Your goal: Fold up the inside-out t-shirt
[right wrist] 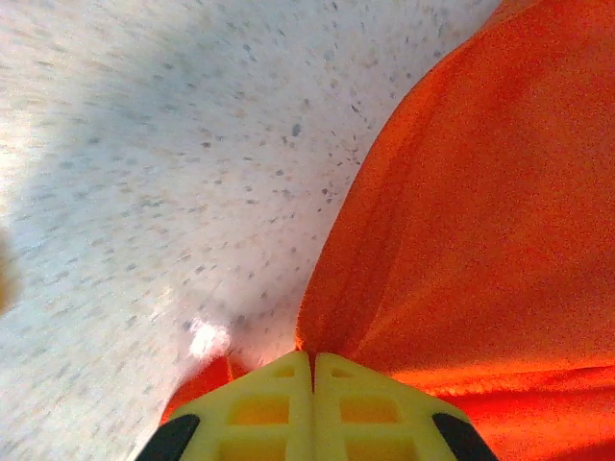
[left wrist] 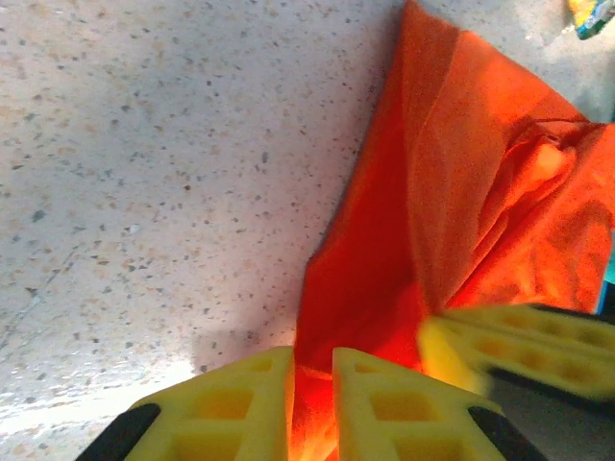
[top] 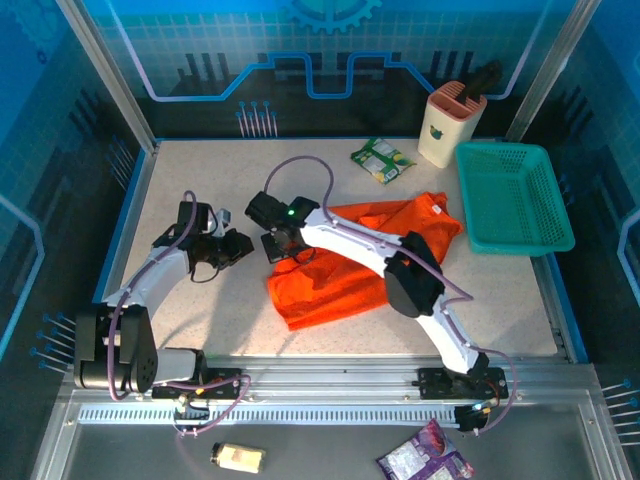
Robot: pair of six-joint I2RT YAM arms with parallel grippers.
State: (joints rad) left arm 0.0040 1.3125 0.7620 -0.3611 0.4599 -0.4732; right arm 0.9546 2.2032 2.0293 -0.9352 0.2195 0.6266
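The inside-out t-shirt (top: 345, 270) is bright orange and lies rumpled in the middle of the table, reaching up toward the right. At its left end, my left gripper (top: 240, 247) and right gripper (top: 277, 250) meet close together. In the left wrist view, my left gripper (left wrist: 312, 370) is still partly open around a fold of the t-shirt (left wrist: 452, 192), and the right arm's yellow fingers (left wrist: 528, 346) show blurred beside it. In the right wrist view, my right gripper (right wrist: 313, 360) is pressed shut on the edge of the t-shirt (right wrist: 480, 221), which is lifted off the speckled table.
A teal mesh basket (top: 515, 195) stands at the back right, with a beige holder (top: 445, 125) and a green packet (top: 382, 160) to its left. Bare speckled tabletop (top: 200, 190) lies to the left of the grippers. A small bottle (top: 238, 458) and a purple packet (top: 425, 462) lie below the front rail.
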